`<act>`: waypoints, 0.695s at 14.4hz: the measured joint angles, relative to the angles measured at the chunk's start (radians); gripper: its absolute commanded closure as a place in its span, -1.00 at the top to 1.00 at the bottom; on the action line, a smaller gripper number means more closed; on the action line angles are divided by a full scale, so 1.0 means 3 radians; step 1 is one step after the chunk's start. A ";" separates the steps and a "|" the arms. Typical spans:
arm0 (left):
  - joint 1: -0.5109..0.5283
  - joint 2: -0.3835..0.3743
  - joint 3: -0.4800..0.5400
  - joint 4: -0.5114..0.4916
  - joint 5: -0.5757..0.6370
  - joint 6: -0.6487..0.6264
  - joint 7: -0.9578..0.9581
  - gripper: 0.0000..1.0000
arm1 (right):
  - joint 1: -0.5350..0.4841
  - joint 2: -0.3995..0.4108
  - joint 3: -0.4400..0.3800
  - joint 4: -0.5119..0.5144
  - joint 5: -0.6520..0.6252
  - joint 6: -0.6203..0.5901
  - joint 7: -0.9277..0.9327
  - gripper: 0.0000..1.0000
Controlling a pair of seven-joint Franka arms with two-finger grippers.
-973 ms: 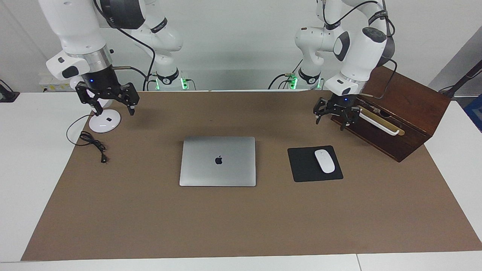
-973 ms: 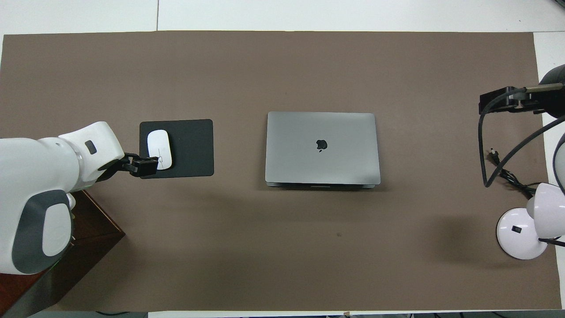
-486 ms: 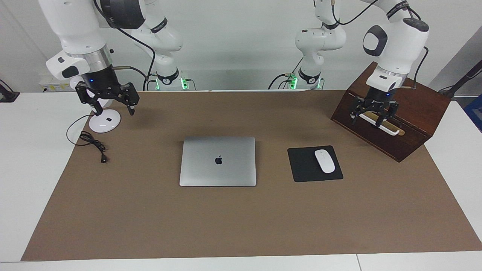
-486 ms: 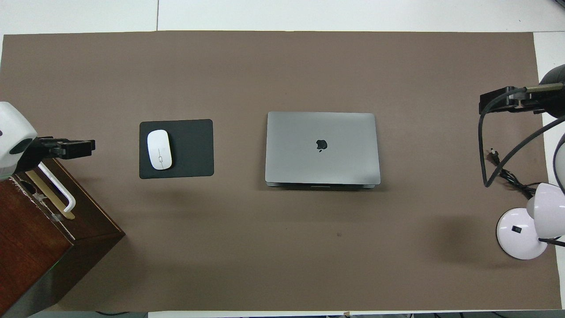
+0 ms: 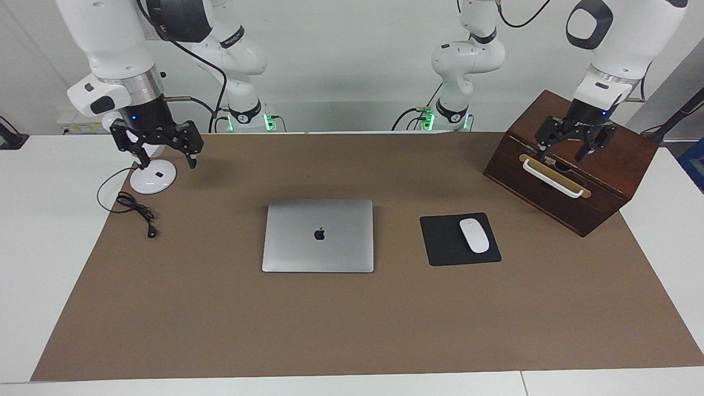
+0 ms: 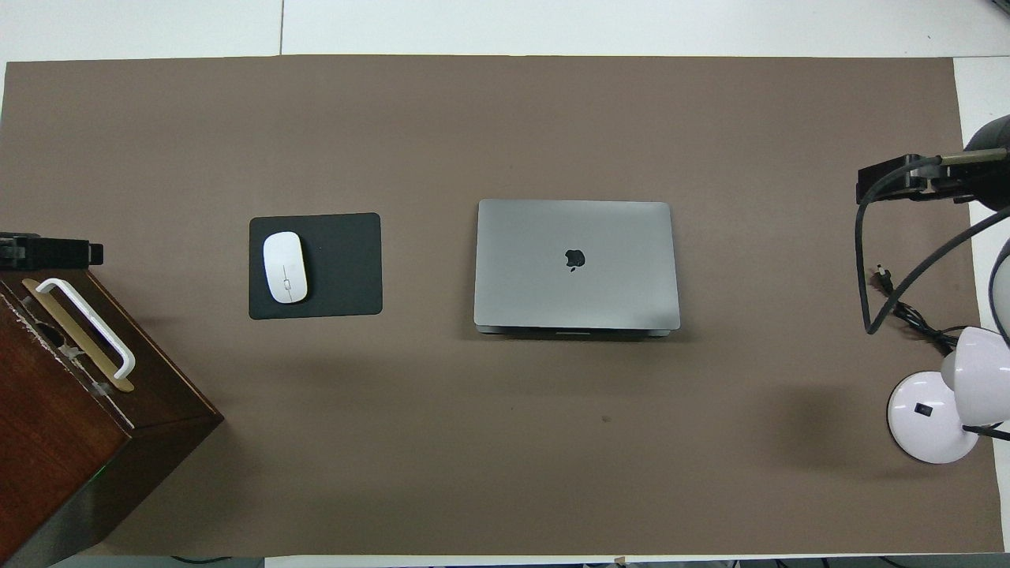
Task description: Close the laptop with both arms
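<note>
The silver-grey laptop (image 5: pixel 319 235) lies shut and flat in the middle of the brown mat, its lid with the black apple logo facing up; it also shows in the overhead view (image 6: pixel 576 264). My left gripper (image 5: pixel 572 151) hangs open and empty over the wooden box at the left arm's end, and only its tip shows in the overhead view (image 6: pixel 51 252). My right gripper (image 5: pixel 169 162) hangs open and empty over the lamp base at the right arm's end; it also shows in the overhead view (image 6: pixel 899 177). Both are well apart from the laptop.
A black mouse pad (image 5: pixel 440 242) with a white mouse (image 5: pixel 474 235) lies beside the laptop, toward the left arm's end. A dark wooden box (image 5: pixel 572 165) with a white handle stands there too. A white lamp base (image 5: pixel 153 178) and a black cable (image 5: pixel 137 212) lie at the right arm's end.
My left arm has lifted and swung from beside the mouse pad to over the wooden box. The right arm and the laptop have not moved.
</note>
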 measured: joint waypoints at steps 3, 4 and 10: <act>0.0001 0.0239 0.0000 0.0516 0.0054 -0.0576 -0.0025 1.00 | 0.0000 0.0000 0.0000 0.0000 0.0000 0.0000 0.0000 1.00; 0.0002 0.0303 0.0000 0.0646 0.0087 -0.0679 -0.0032 1.00 | 0.0000 -0.0001 0.0000 0.0000 0.0000 0.0000 0.0000 1.00; 0.0012 0.0391 -0.0003 0.0715 0.0142 -0.0776 -0.0097 1.00 | 0.0000 -0.0002 0.0000 0.0000 0.0000 0.0000 0.0000 1.00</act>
